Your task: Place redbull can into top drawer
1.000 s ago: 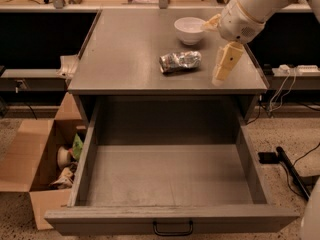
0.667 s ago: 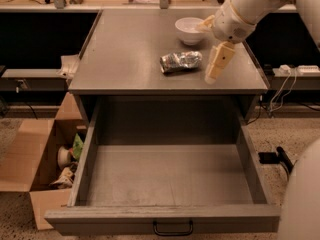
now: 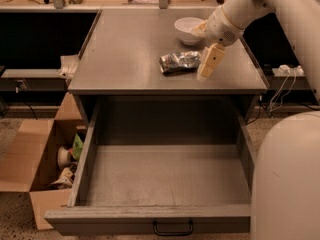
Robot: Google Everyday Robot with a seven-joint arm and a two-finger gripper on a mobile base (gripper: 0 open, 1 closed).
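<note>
**Redbull can point(image 3: 179, 62), a small crinkled silvery cylinder, lies on the flat grey counter point(image 3: 125, 49) at the pincer's tip**

The pincer point(image 3: 207, 66), a pale beige slab-like piece at the end of the thick white robot arm point(image 3: 240, 9), hangs tilted over the right part of the counter, with its tip pointing down and a little leftward. It is released, not clenched. Its tip is just beside the right end of the can, which lies on its side with shiny and darker patches. The two may be touching, though the view does not settle that.

Behind the can, close to the arm's wrist, stands a round white bowl point(image 3: 189, 29).

Below the counter the top drawer point(image 3: 165, 179), wide, shallow and grey, stands pulled out toward the camera. Its plain floor is showing, and a small black metal handle point(image 3: 172, 228) sits centred on its front panel. On the floor left of the drawer is an open brown cardboard box point(image 3: 30, 164) with oddments inside. The robot's rounded white base point(image 3: 287, 179) fills the lower right corner.
</note>
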